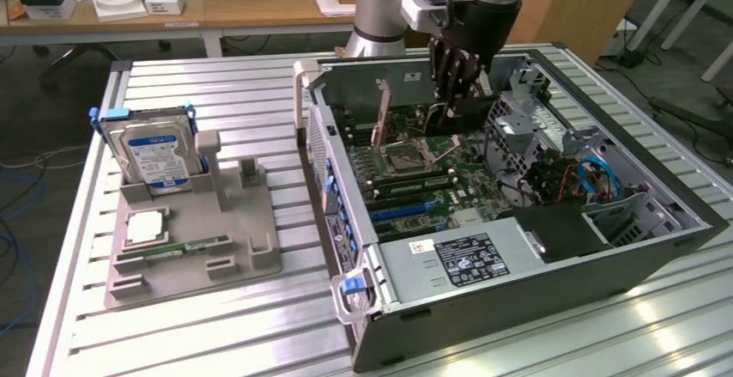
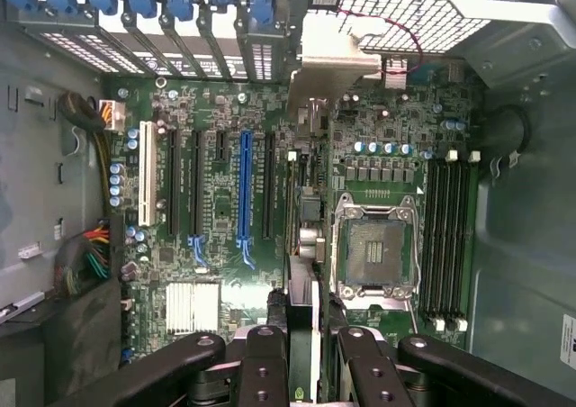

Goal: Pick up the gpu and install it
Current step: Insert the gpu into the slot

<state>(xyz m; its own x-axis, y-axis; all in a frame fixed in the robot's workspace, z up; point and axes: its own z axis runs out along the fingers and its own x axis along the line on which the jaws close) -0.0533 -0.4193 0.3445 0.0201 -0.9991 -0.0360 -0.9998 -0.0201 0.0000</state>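
Observation:
My gripper point(image 1: 458, 102) hangs inside the open computer case point(image 1: 641, 248), above the motherboard point(image 1: 430, 179). It is shut on the gpu point(image 1: 451, 122), which hangs edge-down from the fingers. In the wrist view the gpu point(image 2: 304, 290) appears edge-on as a thin dark card between the black fingers point(image 2: 261, 362), with its silver bracket point(image 2: 333, 65) toward the case's rear slot openings. The card runs between the expansion slots and the CPU socket point(image 2: 375, 249). It lies parallel to the long blue slot point(image 2: 244, 191) and offset to that slot's socket side.
A grey holder tray point(image 1: 246, 261) on the exterior view's left carries a silver hard drive point(image 1: 154, 154), a CPU chip point(image 1: 147, 225) and a RAM stick point(image 1: 189, 246). Inside the case are the power supply point(image 1: 464, 261), drive cages and loose cables point(image 1: 596, 179).

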